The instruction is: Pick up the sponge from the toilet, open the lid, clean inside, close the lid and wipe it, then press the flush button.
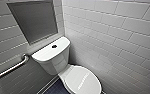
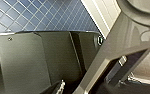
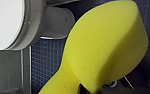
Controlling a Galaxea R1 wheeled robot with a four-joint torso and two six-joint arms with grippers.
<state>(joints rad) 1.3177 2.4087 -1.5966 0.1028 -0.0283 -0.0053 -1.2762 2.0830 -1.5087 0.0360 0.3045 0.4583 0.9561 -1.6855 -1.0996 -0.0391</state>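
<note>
The white toilet [image 1: 53, 60] stands in the corner with its oval lid [image 1: 81, 80] down over the bowl. On the flat tank cover sits the small dark flush button [image 1: 54, 46]. The bright yellow sponge [image 3: 103, 45] shows large in the right wrist view, pinched narrow where my right gripper [image 3: 94, 89] is shut on it. It hangs low beside the bowl [image 3: 56, 22], below the lid's edge [image 3: 6, 22], above blue floor tiles. My left gripper is open with nothing in it, over the blue tiled floor [image 2: 41, 15].
White tiled walls [image 1: 121, 37] close in on the toilet's right and behind it. A metal grab bar [image 1: 9, 68] runs along the left wall, and a grey recessed panel [image 1: 32, 20] sits above the tank. Dark blue floor [image 1: 57, 88] shows left of the bowl.
</note>
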